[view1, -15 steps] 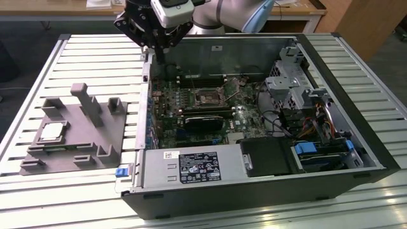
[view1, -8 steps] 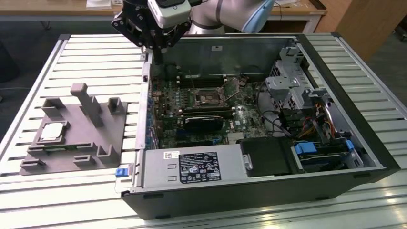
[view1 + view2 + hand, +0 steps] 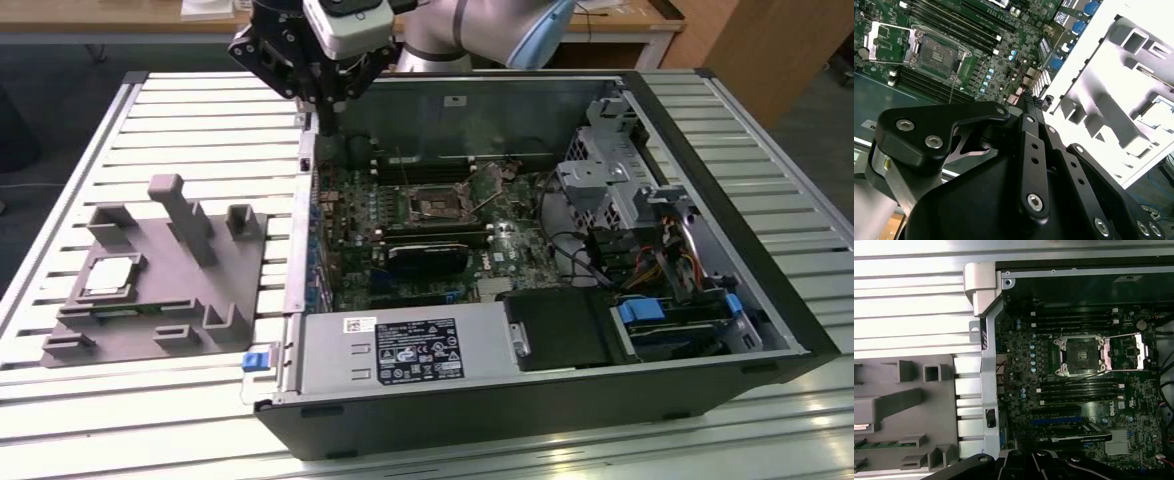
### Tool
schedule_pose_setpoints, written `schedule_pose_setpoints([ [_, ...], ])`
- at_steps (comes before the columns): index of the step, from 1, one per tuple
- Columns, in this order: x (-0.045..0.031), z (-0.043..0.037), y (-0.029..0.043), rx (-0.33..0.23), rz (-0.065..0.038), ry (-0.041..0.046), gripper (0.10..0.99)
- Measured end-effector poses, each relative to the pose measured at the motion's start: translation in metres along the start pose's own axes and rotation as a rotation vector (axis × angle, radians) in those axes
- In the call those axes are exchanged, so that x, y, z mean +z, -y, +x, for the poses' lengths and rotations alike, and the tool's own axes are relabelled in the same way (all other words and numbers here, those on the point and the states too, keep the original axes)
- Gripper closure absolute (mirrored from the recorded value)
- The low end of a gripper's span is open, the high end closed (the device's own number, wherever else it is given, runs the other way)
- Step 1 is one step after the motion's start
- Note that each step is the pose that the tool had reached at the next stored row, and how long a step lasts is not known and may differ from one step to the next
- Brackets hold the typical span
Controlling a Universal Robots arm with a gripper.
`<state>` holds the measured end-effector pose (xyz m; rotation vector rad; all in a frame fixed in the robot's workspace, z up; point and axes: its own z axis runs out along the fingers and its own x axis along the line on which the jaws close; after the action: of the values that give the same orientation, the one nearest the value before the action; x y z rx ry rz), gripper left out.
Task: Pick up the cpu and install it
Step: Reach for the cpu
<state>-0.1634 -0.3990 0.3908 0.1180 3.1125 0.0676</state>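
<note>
The cpu (image 3: pixel 110 275), a small silver-grey square chip, lies in a recess of the grey plastic fixture (image 3: pixel 160 285) at the exterior view's left. My gripper (image 3: pixel 324 118) hangs high over the back left corner of the open computer case (image 3: pixel 534 400), shut with nothing in it, far from the cpu. The motherboard's socket (image 3: pixel 437 205) stands with its metal frame swung open. In both wrist views the socket (image 3: pixel 936 52) (image 3: pixel 1081 356) looks bare, and the black gripper (image 3: pixel 1029 100) (image 3: pixel 1026 460) sits between socket and fixture (image 3: pixel 1114 100) (image 3: pixel 904 405).
The case lies on a slatted metal table (image 3: pixel 200 120). Inside are memory sticks (image 3: pixel 427 232), a graphics card (image 3: pixel 427 258), a power supply (image 3: pixel 400 350), a drive cage (image 3: pixel 614 185) and cables (image 3: pixel 641 265). The case's metal side wall (image 3: pixel 985 340) rises between fixture and motherboard.
</note>
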Motion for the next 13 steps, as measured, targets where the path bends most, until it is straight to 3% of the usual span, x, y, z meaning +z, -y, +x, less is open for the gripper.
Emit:
schedule_pose_setpoints([
  [13,0.0003,0.0064,0.0005,0.0,0.0,0.0001,0.98],
])
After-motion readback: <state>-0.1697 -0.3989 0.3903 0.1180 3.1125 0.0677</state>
